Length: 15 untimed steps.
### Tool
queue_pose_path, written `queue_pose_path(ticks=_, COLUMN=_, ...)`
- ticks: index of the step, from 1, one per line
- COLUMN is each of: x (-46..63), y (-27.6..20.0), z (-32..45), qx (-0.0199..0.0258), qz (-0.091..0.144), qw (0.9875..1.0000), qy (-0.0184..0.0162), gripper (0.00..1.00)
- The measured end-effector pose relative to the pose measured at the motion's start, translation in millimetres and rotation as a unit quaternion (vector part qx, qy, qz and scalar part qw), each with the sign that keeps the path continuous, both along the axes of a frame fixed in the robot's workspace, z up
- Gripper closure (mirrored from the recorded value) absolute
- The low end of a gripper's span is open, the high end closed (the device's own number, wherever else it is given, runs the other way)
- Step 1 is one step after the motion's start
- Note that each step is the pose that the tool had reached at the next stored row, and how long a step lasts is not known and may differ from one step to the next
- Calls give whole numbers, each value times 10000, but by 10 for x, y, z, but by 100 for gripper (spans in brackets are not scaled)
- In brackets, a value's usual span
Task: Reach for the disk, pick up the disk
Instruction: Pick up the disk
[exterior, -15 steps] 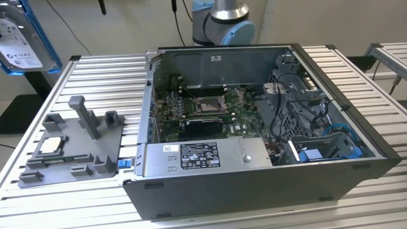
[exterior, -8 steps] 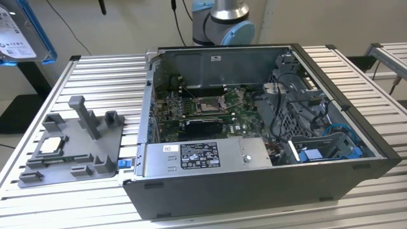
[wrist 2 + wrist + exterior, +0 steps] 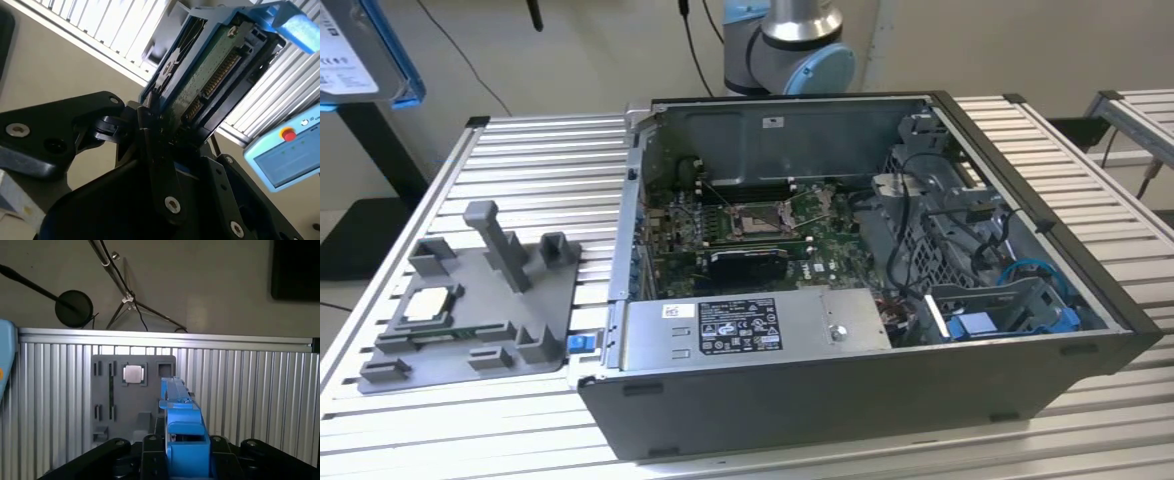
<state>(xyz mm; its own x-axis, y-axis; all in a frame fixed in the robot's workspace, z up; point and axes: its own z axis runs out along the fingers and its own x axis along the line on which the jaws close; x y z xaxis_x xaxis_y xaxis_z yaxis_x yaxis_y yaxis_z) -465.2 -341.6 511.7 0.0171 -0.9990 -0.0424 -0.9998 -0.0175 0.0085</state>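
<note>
Holding the disk (image 3: pixel 210 65) in the gripper (image 3: pixel 170 125), black fingers (image 3: pixel 155 160) pinched narrow on its green board side and blue frame, the same disk (image 3: pixel 182 415) standing edge-on in the first wrist view. Held up off the slatted table (image 3: pixel 507 135), out at ten o'clock in the exterior view, white label showing. Beyond it in the first wrist view, a grey tray (image 3: pixel 150 395) with a small square chip (image 3: pixel 133 374); at three o'clock of that tray in the exterior view, an open computer case (image 3: pixel 854 400).
</note>
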Motion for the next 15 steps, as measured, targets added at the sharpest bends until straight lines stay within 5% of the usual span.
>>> queue_pose_path(ticks=15, x=1, y=0, z=5, qx=0, qz=0, qw=10000, qy=-1, gripper=100)
